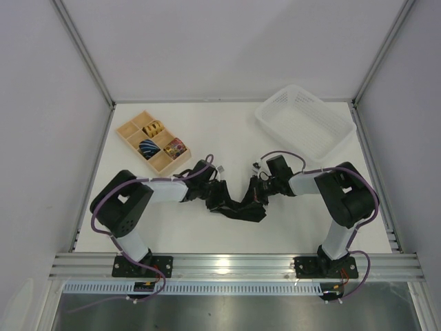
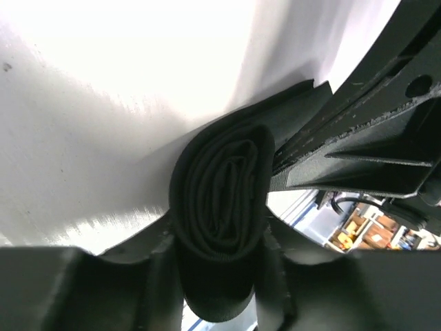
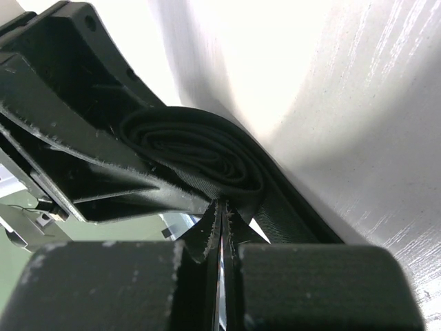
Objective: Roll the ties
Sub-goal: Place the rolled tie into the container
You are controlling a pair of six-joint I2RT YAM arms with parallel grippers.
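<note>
On the white surface (image 1: pixel 220 138), between the two arms and nearer the front edge, lay the black tie (image 1: pixel 242 209), part of it wound into a tight oval coil and the rest trailing flat beside it. The left claw (image 2: pixel 220 252) stood astride that coil, one finger against each flank, clamped on it, with the layered end of the roll facing the wrist camera. The right claw (image 3: pixel 222 231) met it from the opposite side, its fingers pressed together and resting against the coil's edge with nothing between them. The two claws were very close to each other. Toward the far left sat a wooden tray (image 1: pixel 129 131) with coloured rolls (image 1: pixel 149 147) in some of its compartments, and at the far right a white basket (image 1: pixel 305 123)
</note>
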